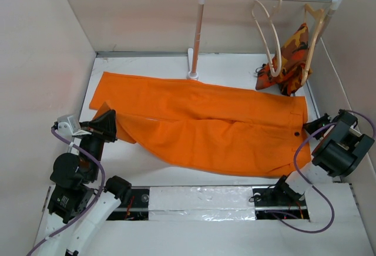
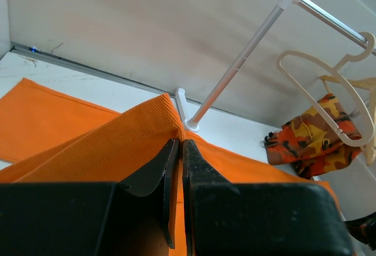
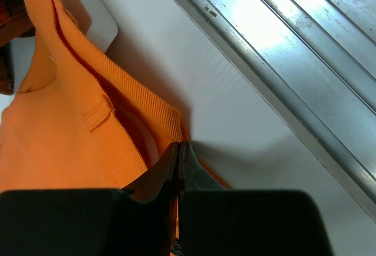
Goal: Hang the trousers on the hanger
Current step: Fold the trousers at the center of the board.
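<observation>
Pinching the trousers, left claw and right claw sit clamped.

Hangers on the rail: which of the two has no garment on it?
The left hanger, the one with thin looped arms, hangs bare. The right hanger carries the camouflage garment.

Likely a robotics lab: bare white walls enclosing a taped table.
</observation>
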Controlling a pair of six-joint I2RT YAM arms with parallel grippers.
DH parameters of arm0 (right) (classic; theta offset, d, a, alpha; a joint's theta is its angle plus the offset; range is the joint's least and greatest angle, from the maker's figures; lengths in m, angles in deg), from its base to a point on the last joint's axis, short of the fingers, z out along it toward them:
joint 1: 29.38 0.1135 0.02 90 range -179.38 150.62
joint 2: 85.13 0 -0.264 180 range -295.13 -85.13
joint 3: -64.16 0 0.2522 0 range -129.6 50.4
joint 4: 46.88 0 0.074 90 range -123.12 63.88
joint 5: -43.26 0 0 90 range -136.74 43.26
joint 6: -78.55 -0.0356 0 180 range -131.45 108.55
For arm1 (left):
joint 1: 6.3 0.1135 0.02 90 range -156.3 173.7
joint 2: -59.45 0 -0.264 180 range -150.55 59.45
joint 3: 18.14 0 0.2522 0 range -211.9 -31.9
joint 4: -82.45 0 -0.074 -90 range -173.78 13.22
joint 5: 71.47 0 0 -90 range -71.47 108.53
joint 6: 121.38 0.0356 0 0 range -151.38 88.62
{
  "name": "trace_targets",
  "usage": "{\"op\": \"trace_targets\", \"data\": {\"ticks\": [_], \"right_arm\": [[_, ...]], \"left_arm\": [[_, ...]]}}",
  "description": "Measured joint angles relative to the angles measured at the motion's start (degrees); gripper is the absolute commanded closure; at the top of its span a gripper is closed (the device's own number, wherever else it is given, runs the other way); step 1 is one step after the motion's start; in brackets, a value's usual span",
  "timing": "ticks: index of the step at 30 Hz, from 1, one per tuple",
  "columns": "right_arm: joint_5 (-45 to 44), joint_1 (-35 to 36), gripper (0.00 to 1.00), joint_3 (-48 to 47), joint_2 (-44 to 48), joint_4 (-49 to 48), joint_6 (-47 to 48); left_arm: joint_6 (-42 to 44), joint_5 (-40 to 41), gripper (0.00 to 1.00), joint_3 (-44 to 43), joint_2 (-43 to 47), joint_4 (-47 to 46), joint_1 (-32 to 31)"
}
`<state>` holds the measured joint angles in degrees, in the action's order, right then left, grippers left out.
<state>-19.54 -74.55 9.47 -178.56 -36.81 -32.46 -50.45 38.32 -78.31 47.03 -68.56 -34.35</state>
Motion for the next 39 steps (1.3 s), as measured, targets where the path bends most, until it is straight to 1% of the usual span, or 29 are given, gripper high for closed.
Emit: {"op": "trace_targets", "data": {"ticks": [5,9,10,11,12,13,15,16,18,21,24,25,26,27,28,30,31,33,34,35,37,39], "right_arm": [[0.7,0.2,1.00,-1.5,-1.5,-0.5,-1.6],[-0.6,1.6,1.00,-5.8,-3.5,-0.2,-2.8],[-0.7,1.9,0.99,-7.3,-4.1,-0.2,-3.0],[-0.7,2.3,0.93,-8.8,-4.8,-0.2,-3.0],[-0.7,2.5,0.83,-10.1,-5.3,-0.2,-3.0],[-0.9,2.7,0.57,-11.1,-5.6,-0.1,-2.8],[-2.2,3.1,0.35,-12.4,-5.6,0.2,-2.1],[-3.4,3.4,0.32,-12.5,-5.2,0.2,-1.6],[-6.4,3.7,0.27,-11.4,-3.3,0.4,-1.4],[-12.5,3.9,0.30,-4.4,5.7,0.8,-1.9],[-18.1,2.1,0.41,3.9,17.1,2.8,-2.7],[-20.0,0.8,0.47,6.4,20.9,4.3,-3.0],[-21.7,-0.6,0.49,8.3,24.0,5.9,-3.0],[-23.2,-2.1,0.58,9.9,26.6,7.2,-3.1],[-24.6,-3.8,0.72,11.5,29.4,8.8,-3.0],[-26.6,-7.1,0.73,13.6,34.2,12.4,-2.9],[-27.4,-8.5,0.71,14.3,36.5,14.4,-2.8],[-28.3,-10.6,0.64,15.0,41.0,18.5,-2.5],[-29.0,-11.2,0.58,15.1,43.1,20.3,-2.3],[-29.3,-11.6,0.57,15.1,44.9,21.8,-2.1],[-30.0,-11.8,0.51,14.9,47.1,24.5,-1.9],[-30.7,-11.8,0.50,14.6,47.1,26.9,-1.9]], "left_arm": [[0.0,0.2,1.00,0.0,-0.1,0.0,0.0],[0.0,0.2,1.00,0.1,-0.6,0.0,0.0],[0.0,0.2,1.00,0.1,-0.7,0.0,0.0],[0.0,0.2,1.00,0.1,-0.8,0.0,0.0],[0.0,0.1,1.00,0.1,-0.9,0.0,0.0],[0.0,0.1,1.00,0.1,-1.0,0.0,0.0],[0.0,-0.2,1.00,0.3,-1.2,0.0,0.0],[0.0,-0.4,1.00,0.3,-1.2,0.0,0.0],[0.0,-0.9,1.00,0.5,-1.2,0.0,0.0],[0.0,-1.8,1.00,0.6,-1.1,-0.1,0.0],[0.0,-3.1,1.00,0.6,-0.1,-0.2,0.0],[0.0,-3.3,1.00,0.7,0.6,-0.2,-0.1],[0.0,-3.4,1.00,0.7,1.5,-0.2,-0.2],[0.0,-3.3,1.00,0.7,2.5,-0.3,-0.5],[0.0,-3.2,1.00,0.7,3.6,-0.3,-1.1],[0.0,-3.1,1.00,0.7,5.2,-0.5,-2.3],[0.0,-2.9,1.00,0.7,5.9,-0.5,-2.9],[0.0,-2.6,1.00,0.7,6.9,-0.5,-4.5],[0.1,-2.4,1.00,0.7,7.4,-0.5,-5.1],[0.1,-2.2,1.00,0.7,7.9,-0.5,-5.8],[0.2,-1.7,1.00,0.7,8.9,-0.4,-6.8],[0.2,-1.3,1.00,0.7,9.9,-0.4,-7.7]]}}
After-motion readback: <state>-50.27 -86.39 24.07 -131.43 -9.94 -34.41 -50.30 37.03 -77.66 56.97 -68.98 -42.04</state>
